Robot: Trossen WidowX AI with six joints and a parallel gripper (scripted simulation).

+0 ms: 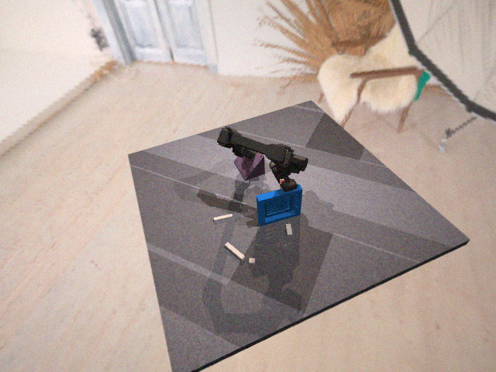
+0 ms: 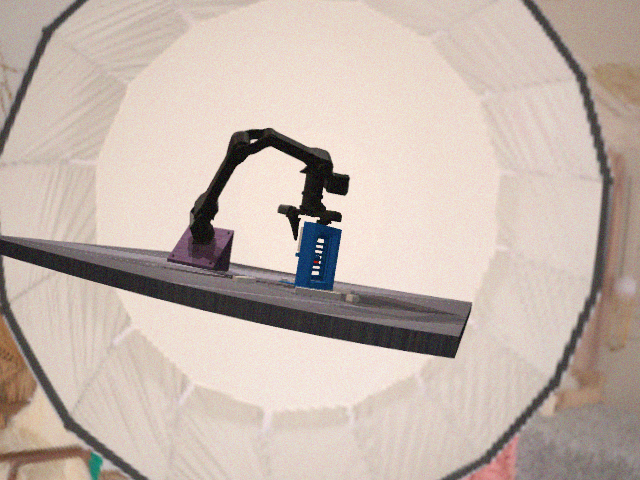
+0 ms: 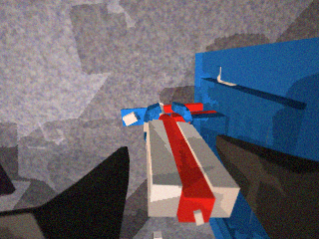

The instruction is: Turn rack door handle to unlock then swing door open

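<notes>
The blue rack (image 1: 258,210) (image 2: 306,258) stands upright, its slatted door (image 1: 278,203) within the frame; the exact door angle is unclear. The upright handle (image 3: 164,164) (image 2: 300,240) is on the side facing the arm base. It has two pale halves spread apart with a red strip (image 3: 180,154) between them. A red bar (image 3: 191,107) lies beyond the handle's far end. My gripper (image 3: 172,146) (image 2: 309,230) (image 1: 285,184) is open, pointing down, one finger on each side of the handle, with gaps visible. The right finger is between the handle and the blue panel (image 3: 259,65).
Pale blocks lie on the table (image 1: 360,208): one (image 1: 222,217) left of the rack, one (image 1: 288,229) close in front of it, and a long one (image 1: 234,251) beside a small one (image 1: 251,260). The purple arm base (image 1: 250,167) (image 2: 217,248) stands behind the rack.
</notes>
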